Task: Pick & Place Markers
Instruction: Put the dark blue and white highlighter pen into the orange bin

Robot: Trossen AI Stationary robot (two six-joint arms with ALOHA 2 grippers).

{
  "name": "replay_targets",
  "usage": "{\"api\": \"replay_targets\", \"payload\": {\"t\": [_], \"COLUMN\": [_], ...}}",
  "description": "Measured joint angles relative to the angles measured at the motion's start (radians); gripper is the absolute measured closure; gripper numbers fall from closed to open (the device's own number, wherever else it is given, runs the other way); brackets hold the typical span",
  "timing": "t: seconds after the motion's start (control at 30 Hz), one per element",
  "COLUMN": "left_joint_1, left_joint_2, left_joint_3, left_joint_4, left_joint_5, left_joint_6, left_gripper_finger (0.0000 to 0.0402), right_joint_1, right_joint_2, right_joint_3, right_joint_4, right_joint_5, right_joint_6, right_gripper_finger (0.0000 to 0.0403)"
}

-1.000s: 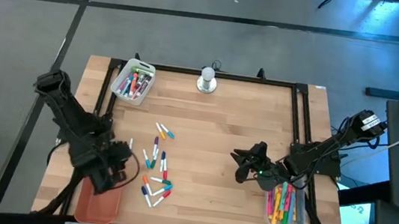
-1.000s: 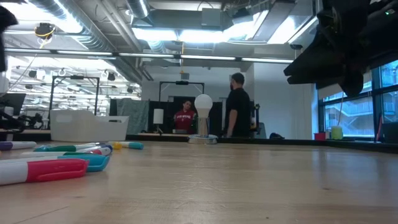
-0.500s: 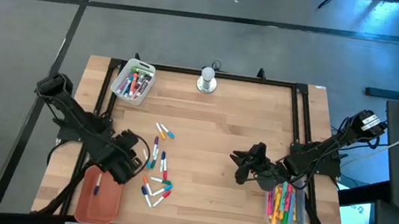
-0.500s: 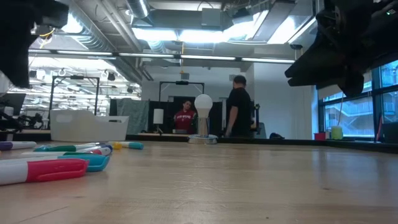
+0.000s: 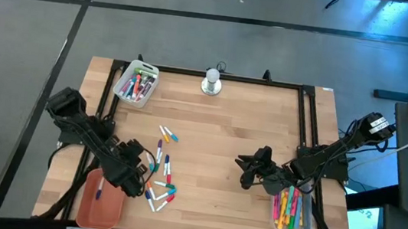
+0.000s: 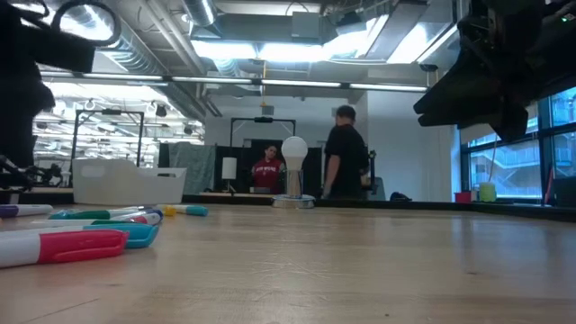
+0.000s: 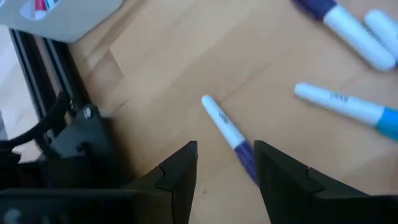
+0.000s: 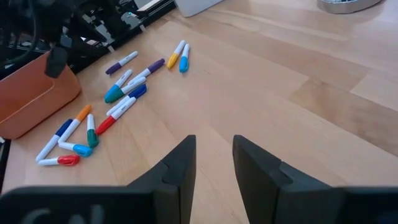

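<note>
Several markers [image 5: 163, 173] lie scattered flat on the wooden table, left of its middle; they also show in the right wrist view [image 8: 118, 102]. My left gripper [image 5: 138, 170] hangs low at the left edge of this scatter, open. In its wrist view the gripper [image 7: 225, 149] has a finger on either side of the purple-capped end of a white marker [image 7: 222, 124], which lies flat on the wood; I see no touch. My right gripper [image 5: 245, 170] waits open above the table's right half, with nothing between its fingers [image 8: 180, 168].
An orange tray [image 5: 104, 209] at the near left corner holds one marker [image 5: 100, 188]. A clear tray [image 5: 124, 84] with markers stands at the far left, another [image 5: 305, 226] at the near right. A white lamp-like stand [image 5: 212, 81] is at the far edge. Bare wood lies mid-table.
My left gripper has moved from above the orange tray toward the table's right, to the scattered markers, sinking and rolling about its own line as it went. The marker in the orange tray, hidden under the arm before, now shows. My right arm kept still.
</note>
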Motion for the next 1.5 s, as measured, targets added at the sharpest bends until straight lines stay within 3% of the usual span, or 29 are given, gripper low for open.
{"api": "replay_targets", "payload": {"t": [0.1, 0.23, 0.47, 0.63, 0.83, 1.03, 1.3, 1.5], "left_joint_1": [0.014, 0.028, 0.031, 0.031, 0.031, 0.013, 0.042, 0.068], "left_joint_2": [-0.003, -0.032, -0.063, -0.067, -0.12, -0.153, -0.085, -0.033], "left_joint_3": [-0.04, -0.146, -0.29, -0.282, -0.231, -0.216, -0.216, -0.215], "left_joint_4": [0.039, 0.124, 0.229, 0.232, 0.198, 0.17, 0.21, 0.308], "left_joint_5": [-0.011, 0.051, 0.13, 0.119, 0.053, -0.05, -0.025, 0.04], "left_joint_6": [-0.007, -0.053, -0.279, -0.255, -0.217, -0.273, -0.262, -0.102], "left_gripper_finger": [0.0257, 0.0258, 0.0258, 0.0258, 0.0258, 0.0258, 0.0258, 0.0263], "right_joint_1": [0.0, 0.0, 0.0, 0.0, 0.0, 0.0, 0.0, 0.0], "right_joint_2": [0.0, 0.0, 0.0, 0.0, 0.0, 0.0, 0.0, 0.0], "right_joint_3": [0.0, 0.0, 0.0, 0.0, 0.0, 0.0, 0.0, 0.0], "right_joint_4": [0.0, -0.001, -0.017, -0.016, -0.016, -0.016, -0.016, -0.016], "right_joint_5": [0.001, 0.001, 0.002, 0.002, 0.002, 0.001, -0.001, -0.001], "right_joint_6": [-0.001, -0.007, -0.008, -0.004, 0.012, 0.012, 0.015, 0.015], "right_gripper_finger": [0.0296, 0.0296, 0.0296, 0.0296, 0.0296, 0.0296, 0.0296, 0.0296]}}
